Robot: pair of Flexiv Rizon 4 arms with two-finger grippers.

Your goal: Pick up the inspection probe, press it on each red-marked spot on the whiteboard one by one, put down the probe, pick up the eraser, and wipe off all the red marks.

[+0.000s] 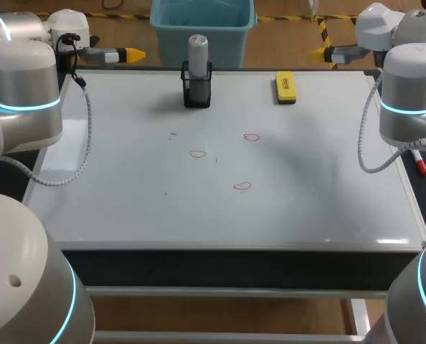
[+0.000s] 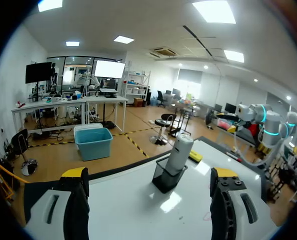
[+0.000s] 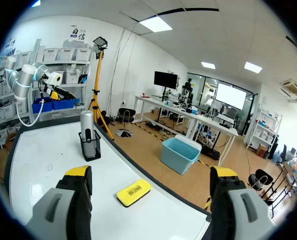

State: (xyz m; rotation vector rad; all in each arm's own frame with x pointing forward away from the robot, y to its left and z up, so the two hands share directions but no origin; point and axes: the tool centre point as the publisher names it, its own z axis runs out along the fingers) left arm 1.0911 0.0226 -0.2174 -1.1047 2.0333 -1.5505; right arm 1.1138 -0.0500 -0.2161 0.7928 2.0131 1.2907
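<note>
The grey cylindrical inspection probe (image 1: 198, 51) stands upright in a small black mesh holder (image 1: 197, 93) near the far edge of the white whiteboard (image 1: 127, 201). Its long axis is vertical and its upper half is clear of the holder's rim.

In the head view the left gripper (image 1: 135, 54) hovers at the board's far left corner, level with the probe's top, with its fingers pointing toward 3 o'clock. The probe lies from it at about 3 to 4 o'clock. In the left wrist view the left gripper's (image 2: 148, 174) two yellow-tipped fingers are spread wide and hold nothing. The probe (image 2: 180, 151) stands ahead of them, somewhat toward the right-hand finger (image 2: 223, 174).

The right gripper (image 1: 318, 53) hangs over the far right side, pointing toward 9 o'clock. It too is spread wide and empty in its own view (image 3: 151, 172). The probe (image 3: 87, 126) is well ahead of it and off beyond one finger, farther away than it is from the left gripper. I judge the left arm the better placed to take the probe. It could advance toward 3 o'clock and drift a little to centre the shaft, then close from two sides on the part above the holder.

The flat yellow block eraser (image 1: 285, 87) lies at about 7 o'clock from the right gripper, near it.

Three small red-ringed marks wait untouched in mid-board. One is at 6 o'clock from the holder (image 1: 197, 153), one at 7 o'clock from the eraser (image 1: 251, 137), and one is nearest the front edge (image 1: 242, 186).
</note>
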